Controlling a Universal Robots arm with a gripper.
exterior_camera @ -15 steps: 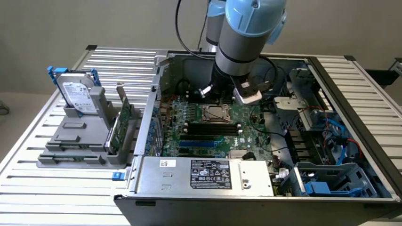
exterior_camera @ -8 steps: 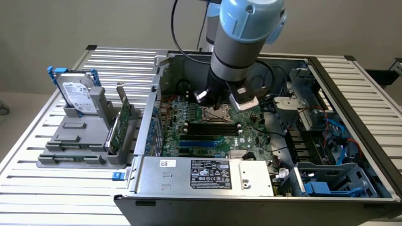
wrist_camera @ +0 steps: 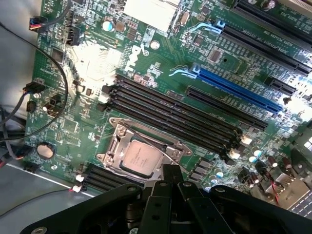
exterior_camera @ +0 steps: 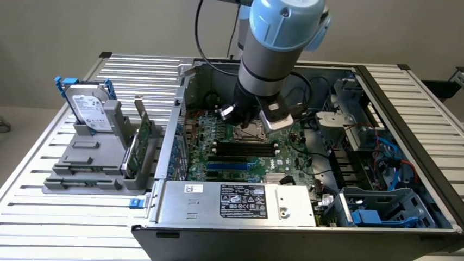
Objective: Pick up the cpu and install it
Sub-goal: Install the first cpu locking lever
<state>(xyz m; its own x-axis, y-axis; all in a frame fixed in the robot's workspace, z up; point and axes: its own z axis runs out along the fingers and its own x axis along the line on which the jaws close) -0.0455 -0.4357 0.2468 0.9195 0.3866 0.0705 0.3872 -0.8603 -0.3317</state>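
Exterior view: camera raised, well back, angled down across slatted metal table [exterior_camera: 43, 201] onto open computer case [exterior_camera: 239, 220]; robot arm [exterior_camera: 279, 38] descends mid-frame, partly blocking motherboard [exterior_camera: 239, 157].

Wrist view: camera mounted on arm, very near, facing down at slant onto motherboard [wrist_camera: 161, 63]; dark gripper body [wrist_camera: 170, 204] along one edge.

Shared by both views: motherboard, black memory slots [exterior_camera: 245, 148] [wrist_camera: 170, 109], processor socket [exterior_camera: 255, 132] [wrist_camera: 141, 151].
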